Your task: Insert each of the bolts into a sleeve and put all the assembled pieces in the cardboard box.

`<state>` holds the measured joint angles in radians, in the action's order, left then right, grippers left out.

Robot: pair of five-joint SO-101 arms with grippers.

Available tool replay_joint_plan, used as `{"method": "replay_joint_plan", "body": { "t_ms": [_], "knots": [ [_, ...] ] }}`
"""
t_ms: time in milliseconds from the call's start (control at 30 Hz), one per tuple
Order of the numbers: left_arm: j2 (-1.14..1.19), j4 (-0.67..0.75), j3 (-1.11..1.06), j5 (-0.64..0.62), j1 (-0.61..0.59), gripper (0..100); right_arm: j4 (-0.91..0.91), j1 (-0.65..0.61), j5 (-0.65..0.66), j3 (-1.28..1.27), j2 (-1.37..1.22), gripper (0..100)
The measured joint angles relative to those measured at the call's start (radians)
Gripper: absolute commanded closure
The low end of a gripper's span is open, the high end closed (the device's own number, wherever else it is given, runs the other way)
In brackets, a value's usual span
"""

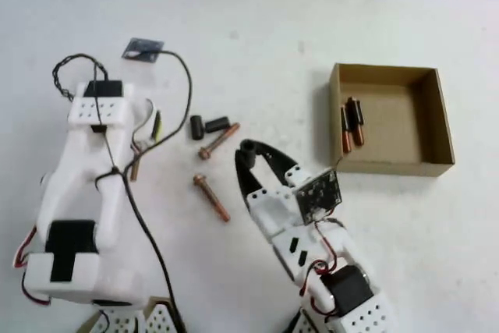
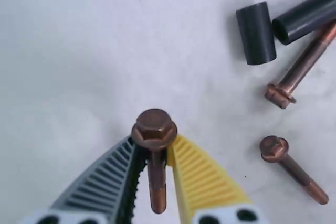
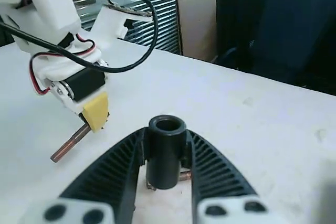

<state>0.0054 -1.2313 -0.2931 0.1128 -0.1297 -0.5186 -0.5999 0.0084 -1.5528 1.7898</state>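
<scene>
Left end effector (image 2: 153, 142) clamped on bolt (image 2: 154, 129), threaded end free. Right end effector (image 3: 166, 139) clamped on sleeve (image 3: 166, 158), bore exposed, likely for mating.

bright even light, soft faint shadows, source probably overhead

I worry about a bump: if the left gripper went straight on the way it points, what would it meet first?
Probably bare table: the left gripper, shut on a bolt, points at it, with loose sleeves and bolts off to one side. Depth is unclear.
</scene>
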Motion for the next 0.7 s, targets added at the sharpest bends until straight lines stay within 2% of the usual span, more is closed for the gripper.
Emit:
{"method": "replay_joint_plan", "body": {
  "t_ms": [367,533,700],
  "knots": [
    [-0.382,0.058,-0.002,-0.015,0.11,98,0.003,0.009,-0.008,-0.006,0.0,98.1],
    [-0.479,0.063,-0.002,-0.015,0.164,98,0.003,0.08,-0.008,-0.011,0.0,98.1],
    [-0.549,0.063,-0.002,-0.011,0.255,98,0.003,0.089,-0.008,-0.048,0.0,98.1]
  ]
}}
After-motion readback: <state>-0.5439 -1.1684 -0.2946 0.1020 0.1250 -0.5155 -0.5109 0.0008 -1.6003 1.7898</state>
